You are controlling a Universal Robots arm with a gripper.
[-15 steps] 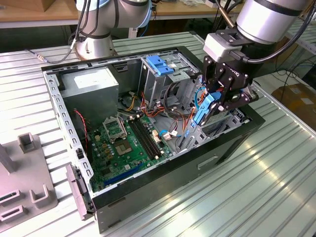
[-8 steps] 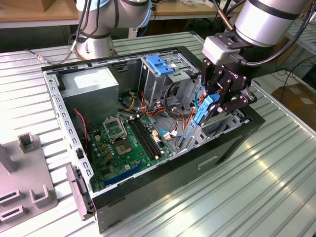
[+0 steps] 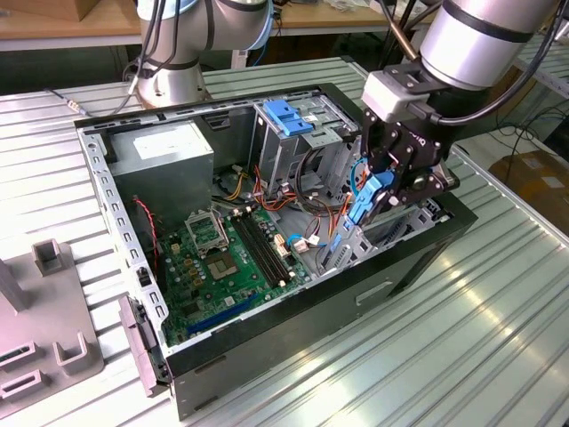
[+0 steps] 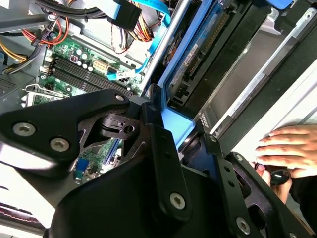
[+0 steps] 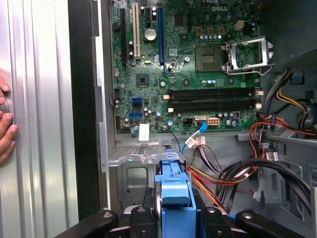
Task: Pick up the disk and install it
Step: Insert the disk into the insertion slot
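1. In the exterior view the gripper's (image 3: 378, 191) black links cover most of the disk (image 3: 363, 206). Only a strip of its blue rail shows, edge-on.
2. In the first wrist view only the disk's blue end is seen, and the lower frame edge cuts it off. Whether the disk touches the bay under it cannot be told.
3. A person's hand (image 5: 4, 130) lies on the table (image 3: 462, 338) beside the computer case (image 3: 293, 329), cut off at the picture's edge.
4. The jaws are drawn in narrow and clamp the disk by its blue rails, with a black finger (image 4: 158, 144) pressed against the side.
5. The disk hangs tilted on edge over the open case at the exterior view's right. It is above the cables (image 5: 233, 173) and beside the motherboard (image 5: 188, 64).
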